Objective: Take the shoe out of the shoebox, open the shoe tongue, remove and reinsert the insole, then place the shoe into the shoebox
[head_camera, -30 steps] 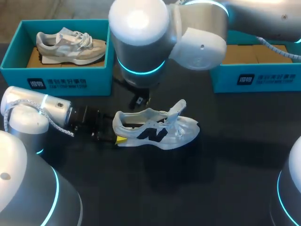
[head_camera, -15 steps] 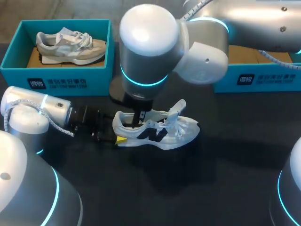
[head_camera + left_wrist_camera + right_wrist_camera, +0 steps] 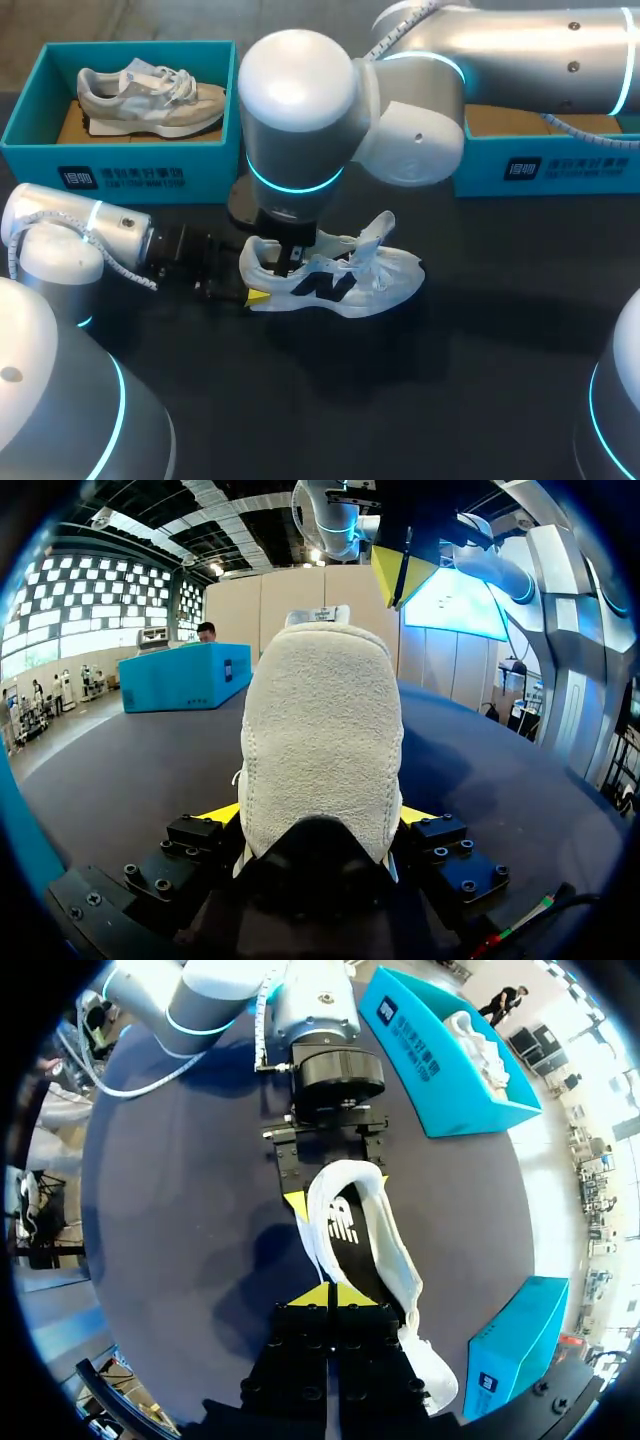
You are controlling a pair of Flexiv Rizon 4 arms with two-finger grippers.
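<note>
Head view: white mesh sneaker with a black side logo (image 3: 335, 282) sits on its sole on the black table (image 3: 450, 400), toe toward the right. Its tongue (image 3: 378, 232) stands lifted. The left gripper (image 3: 240, 290) comes in level at the heel end. Left wrist view: a yellow tip on each side of the fuzzy heel, both touching, jaws clamped on the sneaker.

The right arm reaches across from the right rear, and the right gripper (image 3: 290, 262) points down into the sneaker's opening near the heel. Right wrist view: its two yellow tips meet, jaws closed, right at the collar rim. Cannot tell if anything is pinched between them.

A teal open shoebox (image 3: 545, 170) stands at right rear, well apart from the sneaker. A second teal box (image 3: 120, 160) at left rear holds a beige sneaker (image 3: 150, 98).
</note>
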